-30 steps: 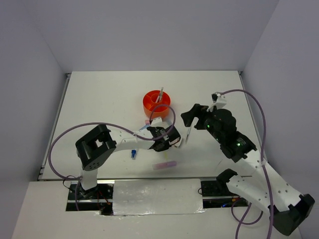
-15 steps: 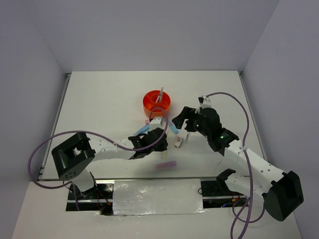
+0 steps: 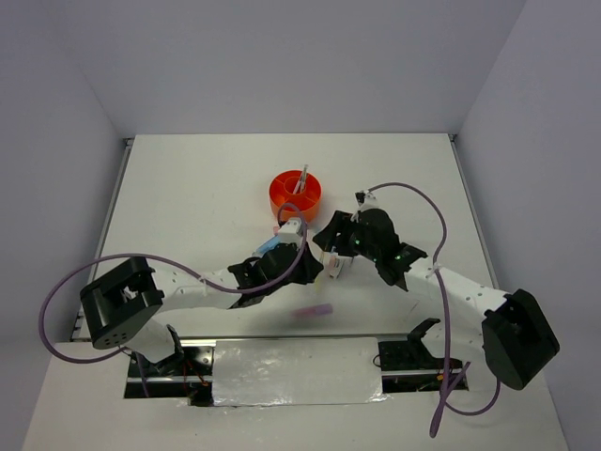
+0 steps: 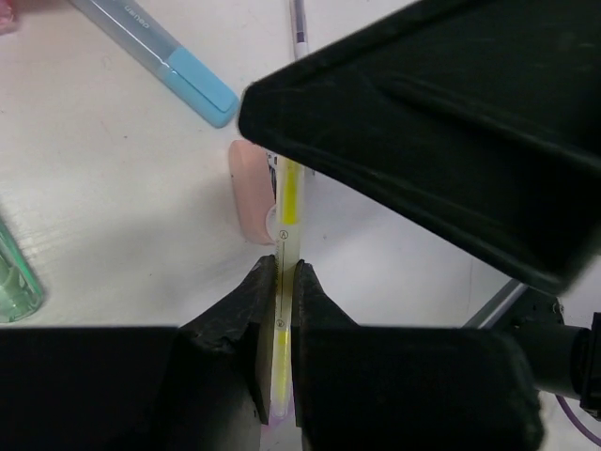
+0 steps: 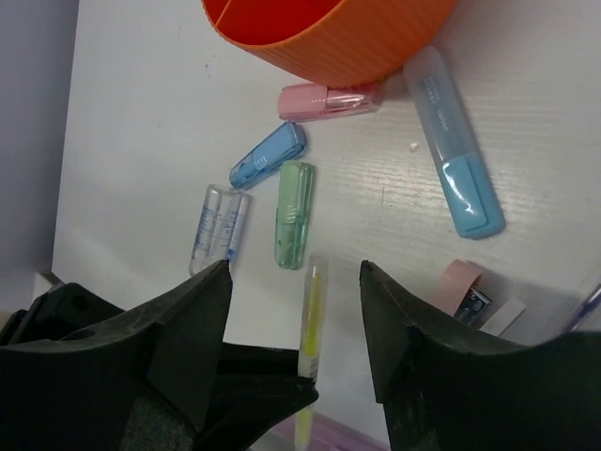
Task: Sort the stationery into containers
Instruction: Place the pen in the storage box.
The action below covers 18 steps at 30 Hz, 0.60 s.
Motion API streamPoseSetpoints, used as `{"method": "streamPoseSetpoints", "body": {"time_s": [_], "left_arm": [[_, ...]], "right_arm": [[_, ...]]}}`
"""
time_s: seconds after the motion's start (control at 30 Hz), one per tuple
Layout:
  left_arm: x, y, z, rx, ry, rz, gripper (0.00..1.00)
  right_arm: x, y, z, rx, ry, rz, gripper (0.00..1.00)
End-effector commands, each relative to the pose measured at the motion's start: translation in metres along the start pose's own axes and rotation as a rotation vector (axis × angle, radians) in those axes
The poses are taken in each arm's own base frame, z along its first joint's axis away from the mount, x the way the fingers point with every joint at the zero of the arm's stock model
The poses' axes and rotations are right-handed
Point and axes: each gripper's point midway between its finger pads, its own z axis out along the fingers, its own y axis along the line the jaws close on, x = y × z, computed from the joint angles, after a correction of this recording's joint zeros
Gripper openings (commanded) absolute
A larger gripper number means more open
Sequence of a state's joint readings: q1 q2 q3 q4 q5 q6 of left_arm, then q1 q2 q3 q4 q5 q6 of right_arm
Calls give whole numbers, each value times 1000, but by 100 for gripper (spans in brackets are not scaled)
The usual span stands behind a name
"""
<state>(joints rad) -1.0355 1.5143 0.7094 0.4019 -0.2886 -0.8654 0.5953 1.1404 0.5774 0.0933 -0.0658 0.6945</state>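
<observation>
My left gripper [image 4: 279, 268] is shut on a clear yellow highlighter [image 4: 290, 197] and holds it over the table. It also shows in the top view [image 3: 280, 257]. My right gripper [image 5: 296, 305] is open, with its jaws on either side of the highlighter's free end [image 5: 313, 315], not touching it. In the top view [image 3: 331, 248] it sits close to the left gripper. The orange organizer [image 3: 295, 194] stands just behind them, with a pen [image 3: 302, 178] upright in it. Pink [image 5: 329, 101], small blue [image 5: 268, 155], green [image 5: 294, 214] and long blue [image 5: 451, 141] highlighters and a white-blue tube [image 5: 219, 228] lie beside it.
A pink eraser [image 5: 460, 282] lies right of the yellow highlighter. A purple-pink highlighter [image 3: 312, 311] lies alone near the table's front edge. The organizer's wall [image 5: 347, 38] is close above the loose items. Cables loop over both arms.
My right gripper has moved left and down, close to the left gripper. The left arm has shifted left and now holds the yellow highlighter between the right jaws.
</observation>
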Motion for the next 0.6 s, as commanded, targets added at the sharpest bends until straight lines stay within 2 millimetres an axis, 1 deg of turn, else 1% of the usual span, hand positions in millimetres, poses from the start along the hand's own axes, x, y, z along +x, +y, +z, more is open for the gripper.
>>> {"method": "streamPoseSetpoints", "body": {"time_s": [0.0, 0.03, 0.07, 0.13, 0.2, 0.23, 0.27, 0.3, 0.33, 0.37, 0.4, 0.43, 0.47, 0.5, 0.53, 0.57], "left_arm": [[-23, -26, -9, 116, -77, -21, 0], [-25, -27, -10, 128, -87, -25, 0], [-24, -26, -13, 130, -86, -29, 0], [-26, -28, -15, 146, -101, -30, 0], [-26, -25, -18, 147, -111, -28, 2], [-29, -27, -21, 158, -123, -29, 6], [-30, -24, -21, 148, -125, -27, 7], [-32, -24, -23, 145, -132, -24, 13], [-31, -22, -24, 134, -132, -16, 18], [-34, -20, -26, 122, -139, -18, 23], [-36, -19, -27, 116, -142, -16, 38], [-39, -19, -29, 107, -149, -19, 56], [-40, -16, -34, 89, -142, -21, 77], [-40, -13, -38, 73, -133, -28, 99], [-37, -4, -42, 19, -110, -37, 99], [-43, -2, -53, 5, -115, -49, 99]], "right_arm": [[-3, 11, 8, -43, -23, 24, 63], [2, 8, 12, -32, -6, 26, 58], [5, 9, 16, -29, 5, 25, 51], [9, 12, 18, -34, 14, 24, 46], [12, 17, 20, -50, 22, 24, 34], [12, 20, 19, -65, 24, 28, 25], [10, 23, 20, -86, 16, 30, 11], [12, 27, 19, -100, 21, 30, 5], [7, 30, 18, -114, 7, 31, 0], [3, 35, 17, -132, -7, 30, 0], [-1, 39, 16, -147, -21, 15, 0], [-10, 45, 15, -159, -48, 3, 0], [-20, 50, 12, -169, -82, -13, 0], [-31, 50, 11, -151, -129, -39, 0], [-49, 58, 7, -157, -179, -53, 0], [-59, 61, 6, -154, -210, -96, 0]]}}
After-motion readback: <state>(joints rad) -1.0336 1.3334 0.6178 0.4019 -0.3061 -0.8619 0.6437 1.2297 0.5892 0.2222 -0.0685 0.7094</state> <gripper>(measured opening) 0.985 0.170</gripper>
